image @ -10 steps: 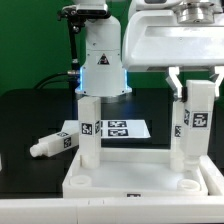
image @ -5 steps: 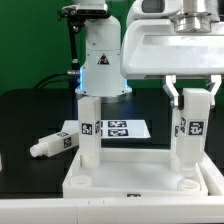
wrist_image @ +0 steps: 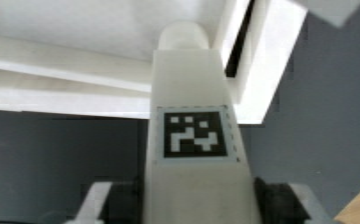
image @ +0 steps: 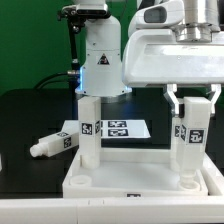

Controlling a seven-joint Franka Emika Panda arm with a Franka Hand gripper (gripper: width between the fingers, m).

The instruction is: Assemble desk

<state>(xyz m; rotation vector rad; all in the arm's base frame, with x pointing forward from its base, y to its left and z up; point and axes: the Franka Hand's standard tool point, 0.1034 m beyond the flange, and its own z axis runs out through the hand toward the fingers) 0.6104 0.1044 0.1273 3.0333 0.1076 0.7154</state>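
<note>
The white tabletop panel lies on the black table with its rim up and round sockets at its corners. One white tagged leg stands upright in its far corner on the exterior view's left. My gripper is shut on the top of a second upright leg, whose foot sits at the corner socket on the exterior view's right. The wrist view looks down this leg, with a finger on each side. A third leg lies loose on the table at the exterior view's left.
The marker board lies flat behind the tabletop. The robot's white base stands at the back. A green wall is behind. A white rail runs along the front.
My gripper has moved down and slightly towards the exterior view's left with the leg, lowering its foot towards the corner socket.
</note>
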